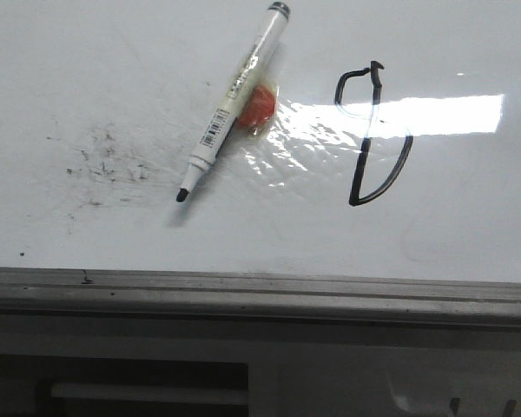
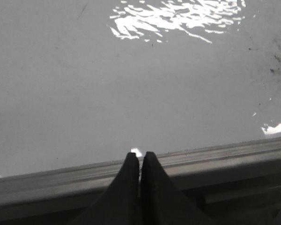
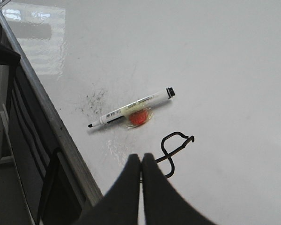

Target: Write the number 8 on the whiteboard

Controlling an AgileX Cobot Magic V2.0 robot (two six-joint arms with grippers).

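Marker (image 1: 233, 104) laid uncapped on whiteboard (image 1: 87, 69), barcode label seen, print unreadable | number 8 (image 1: 372, 137) drawn right of marker | left end effector (image 2: 139, 157) & right end effector (image 3: 141, 159) both pressed together, nothing held

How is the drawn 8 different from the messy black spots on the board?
The number 8 is one joined, bold black line making loops; the smudges are faint, scattered specks with no shape. The number 8 sits right of the marker; the smudges sit left of it. Both are black marks on the whiteboard.
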